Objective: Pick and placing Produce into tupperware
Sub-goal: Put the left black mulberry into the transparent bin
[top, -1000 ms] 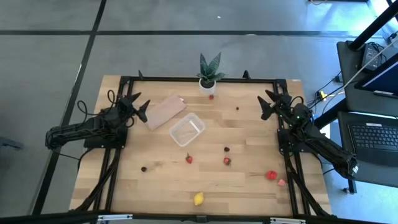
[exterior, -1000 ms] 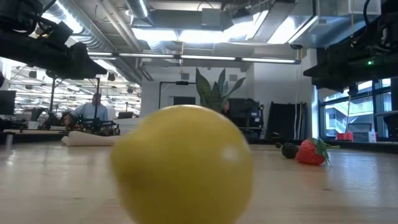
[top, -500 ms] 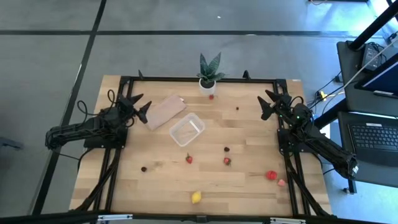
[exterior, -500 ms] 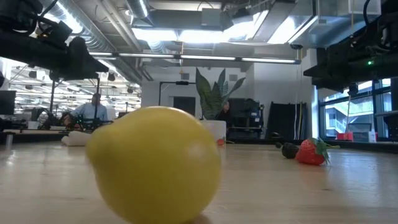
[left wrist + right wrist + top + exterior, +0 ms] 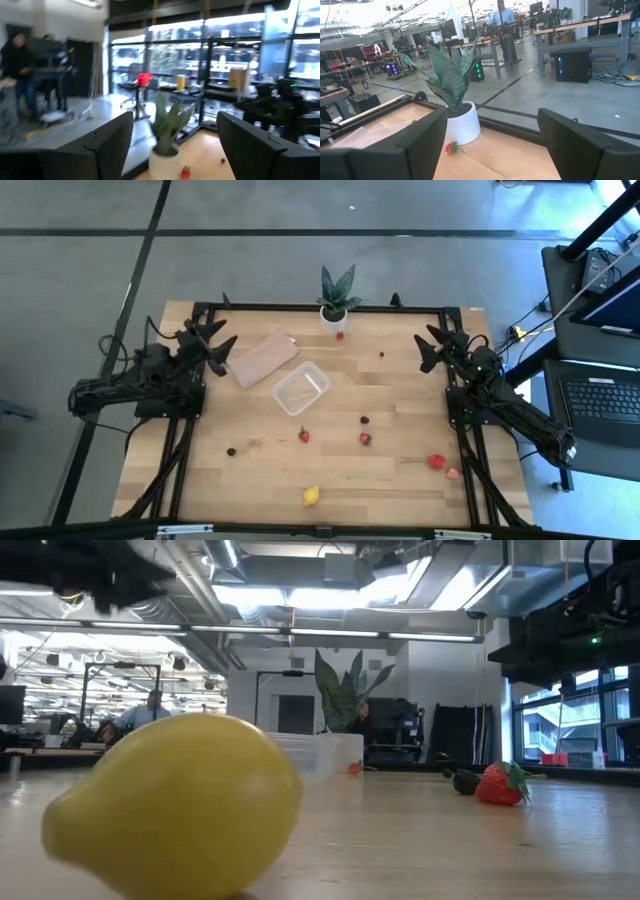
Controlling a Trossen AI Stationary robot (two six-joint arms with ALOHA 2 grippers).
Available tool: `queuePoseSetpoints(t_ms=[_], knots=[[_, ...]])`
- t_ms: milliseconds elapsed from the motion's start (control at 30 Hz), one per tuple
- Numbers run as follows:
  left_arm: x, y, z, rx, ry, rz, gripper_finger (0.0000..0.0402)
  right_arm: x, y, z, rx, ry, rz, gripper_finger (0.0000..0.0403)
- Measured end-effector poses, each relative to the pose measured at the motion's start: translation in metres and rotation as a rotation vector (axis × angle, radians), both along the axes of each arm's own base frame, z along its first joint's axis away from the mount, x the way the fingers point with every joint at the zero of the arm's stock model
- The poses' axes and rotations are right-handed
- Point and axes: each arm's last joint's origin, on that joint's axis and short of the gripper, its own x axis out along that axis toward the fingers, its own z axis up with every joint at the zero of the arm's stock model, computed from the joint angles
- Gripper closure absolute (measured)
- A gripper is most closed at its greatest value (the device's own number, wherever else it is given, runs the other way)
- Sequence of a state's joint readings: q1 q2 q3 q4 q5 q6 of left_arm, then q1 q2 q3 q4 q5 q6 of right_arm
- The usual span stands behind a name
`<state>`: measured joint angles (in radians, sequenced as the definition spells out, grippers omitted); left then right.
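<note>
At table's far-left corner my left gripper (image 5: 214, 340) sits part open, holding nothing; lemon (image 5: 312, 496) near the front edge looks unstable, could roll off.

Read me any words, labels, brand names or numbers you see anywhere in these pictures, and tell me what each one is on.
None can be read.
Tupperware: clear plastic, no label showing.
Flat tan piece: plain, no print.
White plant pot: blank.
Lemon and strawberry: no stickers.
Laptop beside the table: its keys are too small to read.
Room behind in the wrist views: any signs there are too blurred to read.
</note>
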<state>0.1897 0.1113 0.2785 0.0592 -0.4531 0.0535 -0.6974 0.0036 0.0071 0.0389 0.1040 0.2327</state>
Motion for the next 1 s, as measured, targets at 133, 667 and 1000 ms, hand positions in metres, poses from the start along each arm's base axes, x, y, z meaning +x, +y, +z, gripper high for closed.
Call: queuePoseSetpoints(t_ms=[133, 667, 1000], knots=[[0.01, -0.004, 0.037, 0.043, 0.098, -0.073, 0.0146, 0.0, 0.0, 0.0, 0.0, -0.001, 0.0, 0.0091], [0.095, -0.044, 0.102, -0.413, 0.843, -0.258, 0.0161, 0.0, 0.0, 0.0, -0.001, 0.001, 0.0, 0.0091], [0.124, -0.102, 0.073, -0.707, 1.088, -0.296, 0.0161, 0.0, 0.0, 0.0, 0.003, 0.0, 0.001, 0.0091]])
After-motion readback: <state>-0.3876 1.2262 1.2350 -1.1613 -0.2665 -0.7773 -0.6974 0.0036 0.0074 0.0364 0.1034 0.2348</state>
